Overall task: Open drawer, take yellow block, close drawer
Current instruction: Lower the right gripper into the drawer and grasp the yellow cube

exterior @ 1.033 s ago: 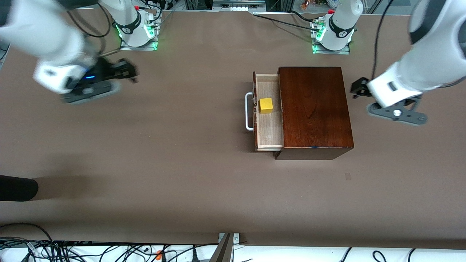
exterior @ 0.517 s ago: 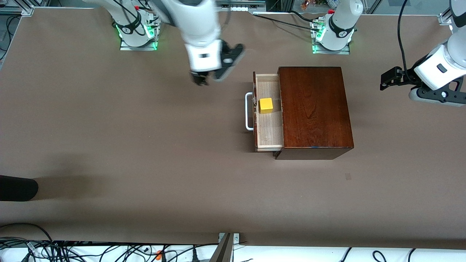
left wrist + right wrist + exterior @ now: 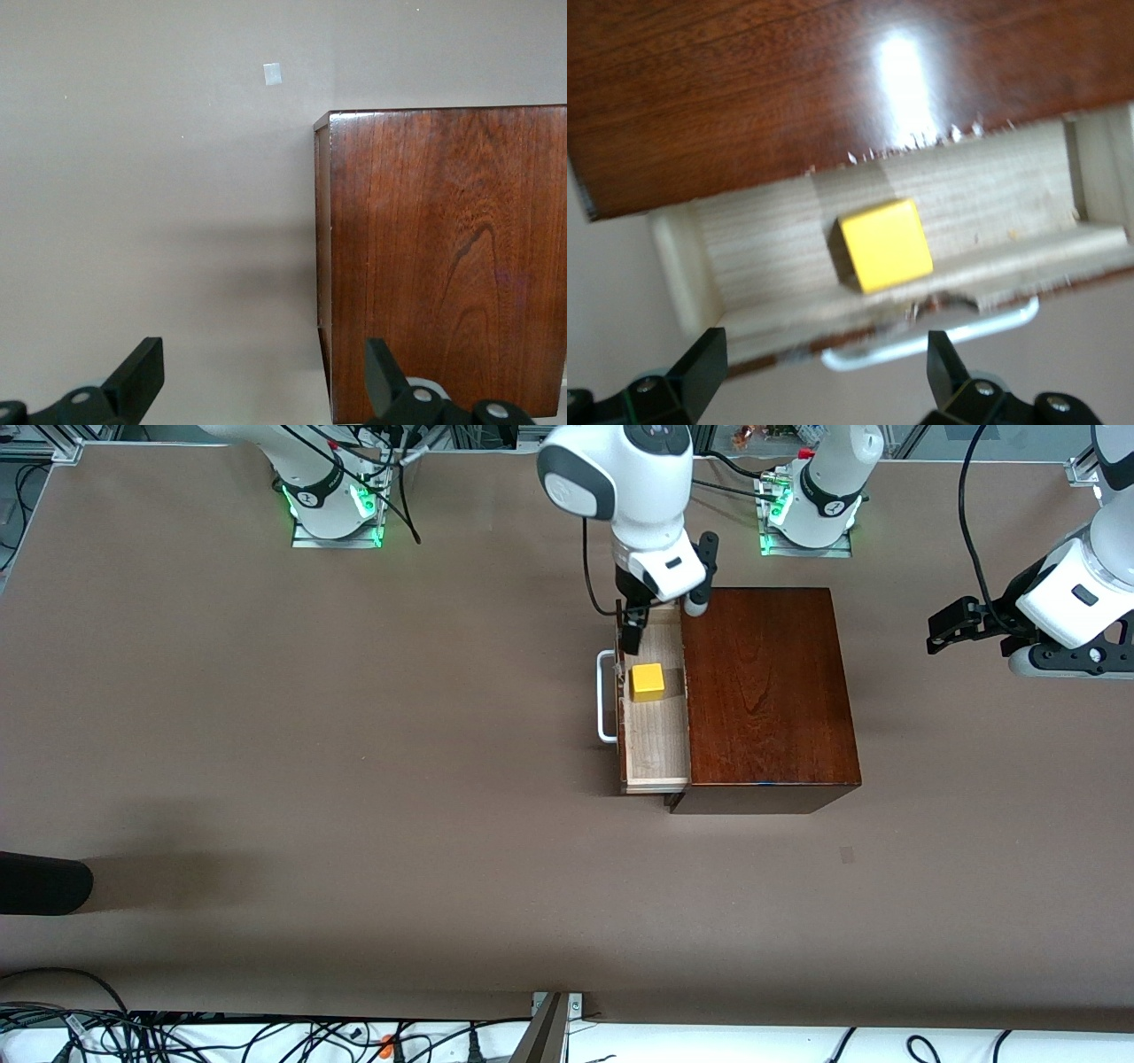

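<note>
One yellow block [image 3: 648, 681] is lying in the pulled-out drawer [image 3: 656, 753] of the mahogany cabinet [image 3: 764, 691]. Right gripper [image 3: 651, 627] is hovering over it, jaws wide, empty. Left gripper [image 3: 950, 626] is waiting open beside the cabinet.

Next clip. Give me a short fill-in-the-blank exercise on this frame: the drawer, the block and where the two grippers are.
1. The drawer of the cabinet stands ____.
2. The yellow block lies ____ the drawer.
3. The right gripper, fingers open, hangs over the ____.
4. The left gripper waits, holding ____, off the cabinet's side at the left arm's end of the table.

Missing words: open; in; drawer; nothing
</note>
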Robot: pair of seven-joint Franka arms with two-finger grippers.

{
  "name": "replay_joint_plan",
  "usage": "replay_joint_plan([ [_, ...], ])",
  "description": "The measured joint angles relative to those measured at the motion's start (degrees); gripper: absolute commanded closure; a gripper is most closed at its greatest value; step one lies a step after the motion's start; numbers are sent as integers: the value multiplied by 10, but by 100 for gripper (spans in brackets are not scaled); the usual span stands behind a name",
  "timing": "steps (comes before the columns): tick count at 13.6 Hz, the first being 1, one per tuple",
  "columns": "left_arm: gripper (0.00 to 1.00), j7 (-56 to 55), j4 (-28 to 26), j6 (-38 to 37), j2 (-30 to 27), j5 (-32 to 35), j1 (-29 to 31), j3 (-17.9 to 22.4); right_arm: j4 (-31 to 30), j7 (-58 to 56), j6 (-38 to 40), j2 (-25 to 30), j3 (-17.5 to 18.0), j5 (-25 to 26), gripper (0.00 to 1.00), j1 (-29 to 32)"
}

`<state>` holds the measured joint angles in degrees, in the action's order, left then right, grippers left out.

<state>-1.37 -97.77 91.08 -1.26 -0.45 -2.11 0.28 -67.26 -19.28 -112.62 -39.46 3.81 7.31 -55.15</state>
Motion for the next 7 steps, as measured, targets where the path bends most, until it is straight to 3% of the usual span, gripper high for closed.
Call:
replay_joint_plan([
  [7, 0, 0, 13, -23, -4, 0, -2, -4, 10, -64, -71, -54, -9, 0, 0, 4],
])
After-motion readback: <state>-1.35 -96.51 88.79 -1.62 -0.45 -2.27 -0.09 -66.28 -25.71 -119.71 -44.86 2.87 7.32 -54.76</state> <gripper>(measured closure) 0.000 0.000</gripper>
